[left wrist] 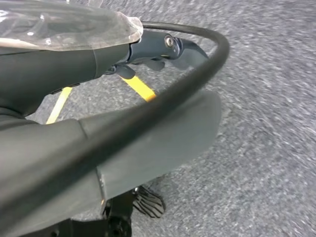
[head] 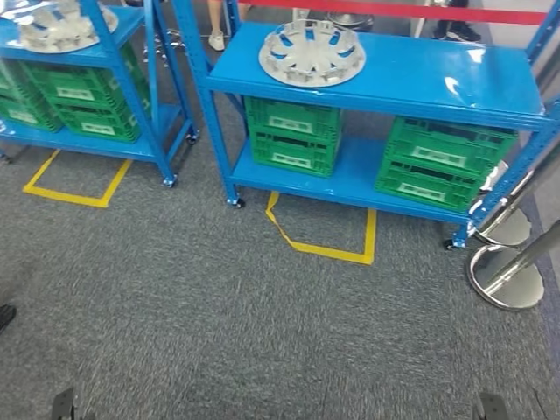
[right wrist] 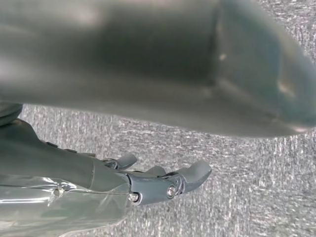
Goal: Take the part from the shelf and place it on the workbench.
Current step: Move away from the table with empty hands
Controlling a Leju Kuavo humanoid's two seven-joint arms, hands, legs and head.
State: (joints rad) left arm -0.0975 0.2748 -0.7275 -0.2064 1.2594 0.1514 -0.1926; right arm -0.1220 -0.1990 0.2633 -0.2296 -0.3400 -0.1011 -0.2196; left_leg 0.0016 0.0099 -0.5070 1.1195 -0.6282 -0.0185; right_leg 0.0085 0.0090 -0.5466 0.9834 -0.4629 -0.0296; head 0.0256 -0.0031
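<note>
We had not yet taken the part; as far as we could judge, the whole task lay ahead, with the walk to the shelf, the grasp and the carry to the desk all left to do.

Our left hand (left wrist: 164,49) hung at our side over the grey carpet (head: 198,297), its fingers straight and apart, holding nothing. Well ahead of it stood the left blue shelf (head: 93,52) with silver wheel covers (head: 59,26) on top. Further right, well ahead of both hands, the right blue shelf (head: 396,79) carried the part, a silver wheel cover (head: 311,52), lying flat on its top level. Green crates (head: 294,136) sat below it; their white labels were too blurred to read. Our right hand (right wrist: 164,182) hung likewise over the carpet, fingers apart and empty.
</note>
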